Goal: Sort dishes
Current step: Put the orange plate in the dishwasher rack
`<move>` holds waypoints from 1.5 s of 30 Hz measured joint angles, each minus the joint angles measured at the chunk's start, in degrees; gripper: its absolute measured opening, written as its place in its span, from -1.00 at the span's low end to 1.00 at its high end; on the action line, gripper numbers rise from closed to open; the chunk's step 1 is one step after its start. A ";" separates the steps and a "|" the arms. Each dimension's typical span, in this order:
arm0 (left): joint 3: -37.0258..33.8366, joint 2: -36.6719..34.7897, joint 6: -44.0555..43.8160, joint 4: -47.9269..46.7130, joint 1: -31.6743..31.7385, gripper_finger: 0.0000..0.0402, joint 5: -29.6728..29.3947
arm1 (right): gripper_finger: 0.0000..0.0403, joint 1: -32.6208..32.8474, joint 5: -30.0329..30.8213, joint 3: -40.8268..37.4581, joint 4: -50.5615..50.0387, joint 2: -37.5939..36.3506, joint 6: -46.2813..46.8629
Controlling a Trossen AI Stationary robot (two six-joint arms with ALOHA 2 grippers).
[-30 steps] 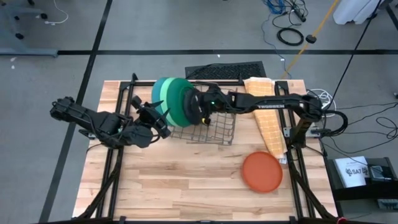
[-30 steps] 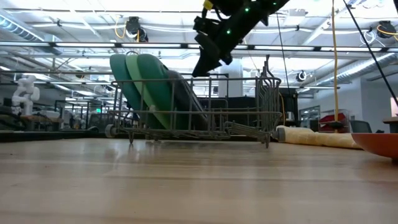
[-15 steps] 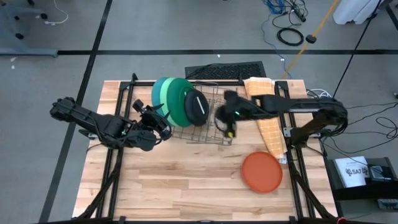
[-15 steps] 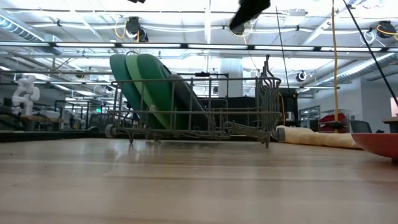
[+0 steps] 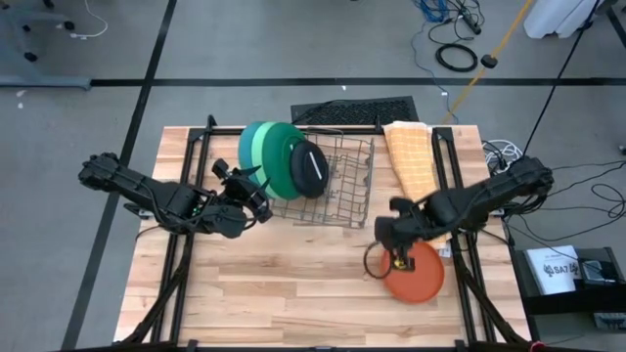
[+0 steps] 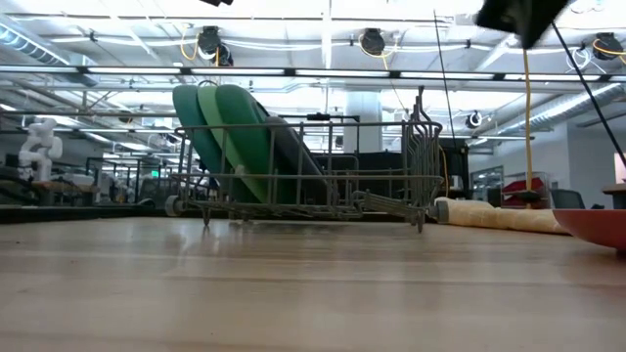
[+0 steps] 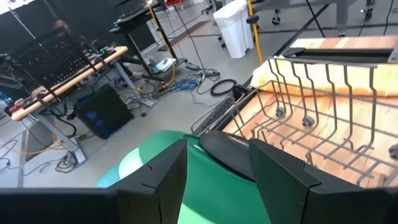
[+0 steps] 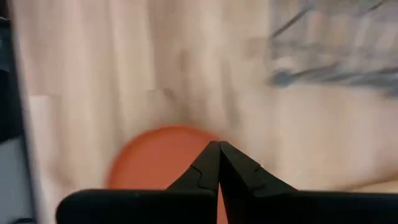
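Note:
Three green plates, light green (image 5: 249,147), teal (image 5: 262,154) and dark green (image 5: 280,166), stand on edge, leaning in the left end of the grey wire rack (image 5: 337,191). The black plate (image 5: 309,168) leans against them. The orange plate (image 5: 416,274) lies flat on the table near the right edge. My right gripper (image 5: 396,256) hangs shut, pointing down, high above that plate's left rim (image 8: 155,158). My left gripper (image 5: 256,196) is open just left of the rack, its fingers (image 7: 165,177) level and aimed at the dark green plate (image 7: 211,186), touching nothing.
A folded yellow-orange cloth (image 5: 416,176) lies along the right side beyond the rack, and shows low in the low view (image 6: 489,215). A dark mat (image 5: 352,110) sits at the far edge. Bare wood spreads across the table's near half (image 5: 284,284).
My right gripper has swung away from the black plate in the rack, toward the table's right and near edges, and tipped to point steeply down over the orange plate, shut throughout. The black plate stays leaning in the rack.

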 joint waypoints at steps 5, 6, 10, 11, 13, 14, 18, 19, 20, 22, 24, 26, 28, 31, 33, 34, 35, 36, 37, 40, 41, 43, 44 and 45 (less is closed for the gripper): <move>0.00 0.00 0.00 0.67 0.00 -0.08 -0.01 | -0.95 4.95 -4.27 -7.37 7.99 0.47 15.07; 0.00 0.00 0.00 0.64 0.00 -0.08 0.02 | -0.90 6.09 -4.65 -8.92 9.57 0.82 17.55; 0.00 0.01 -0.04 0.69 0.00 -0.08 0.91 | -0.64 9.72 -7.27 -14.22 16.71 3.10 25.92; 0.00 0.01 -0.05 0.69 0.00 -0.08 1.02 | -0.56 10.30 -7.81 -15.34 18.71 3.87 27.83; 0.00 0.00 -0.50 0.69 0.00 -0.08 1.76 | -0.39 11.51 -7.97 -17.12 22.58 5.63 30.99; 0.00 0.00 -1.21 0.62 0.00 -0.08 2.43 | -0.31 11.97 -7.97 -17.69 24.13 6.51 32.33; 0.00 0.00 -2.59 0.43 -0.30 -0.08 4.19 | -0.05 13.23 -7.86 -18.13 27.56 9.83 36.62; 0.00 0.00 -2.84 0.42 -0.38 -0.08 4.39 | -0.01 13.44 -7.82 -18.13 27.49 10.75 37.60; 0.00 0.00 -2.88 0.42 -0.57 -0.08 4.47 | 0.02 13.59 -7.78 -18.13 27.48 11.67 38.54; 0.00 0.02 -2.89 0.41 -0.87 -0.08 4.49 | 0.04 13.71 -7.76 -18.13 27.52 13.81 40.32; 0.00 0.13 -3.01 0.42 -1.28 -0.08 4.49 | 0.04 13.92 -7.72 -18.13 27.48 16.21 41.60; 0.00 0.17 -3.00 0.42 -1.61 -0.08 4.49 | 0.02 13.92 -7.70 -18.14 27.30 18.21 43.01; 0.00 0.17 -3.04 0.45 -1.87 -0.08 4.48 | -0.03 13.92 -7.59 -17.97 27.05 19.77 44.39; 0.00 0.17 -3.04 0.45 -1.92 -0.08 4.49 | -0.14 13.92 -7.57 -17.81 26.90 21.43 45.34; 0.00 0.17 -3.04 0.48 -1.97 -0.08 4.48 | -0.27 13.96 -7.66 -17.84 27.37 21.59 45.32; 0.00 0.17 -3.04 0.50 -1.97 -0.08 4.49 | -0.35 13.97 -7.72 -17.88 27.56 21.45 45.30; 0.00 0.17 -3.05 0.50 -1.97 -0.08 4.49 | -0.45 13.97 -7.73 -17.92 27.67 21.16 45.31; 0.00 0.17 -3.04 0.50 -1.97 -0.08 4.49 | -0.55 13.99 -7.74 -17.88 27.48 20.85 45.25; 0.00 0.17 -3.04 0.51 -1.97 -0.08 4.49 | -0.66 13.99 -7.69 -17.75 27.12 20.50 44.81; 0.00 0.17 -3.01 0.52 -1.97 -0.08 4.52 | -0.92 13.97 -7.31 -16.53 26.02 19.87 42.20; 0.00 0.17 -2.99 0.50 -1.97 -0.08 4.88 | -0.94 13.96 -7.18 -15.78 25.61 19.81 41.05; 0.00 0.29 -2.75 0.48 -1.98 -0.08 6.31 | -0.94 13.91 -7.10 -14.29 24.87 19.53 39.21; 0.00 0.42 -2.30 0.56 -2.14 -0.08 6.75 | -0.94 13.88 -7.10 -13.18 24.33 19.18 38.15; 0.00 0.48 -1.29 0.67 -2.44 -0.08 7.19 | -0.96 13.84 -7.12 -11.83 24.18 18.69 36.85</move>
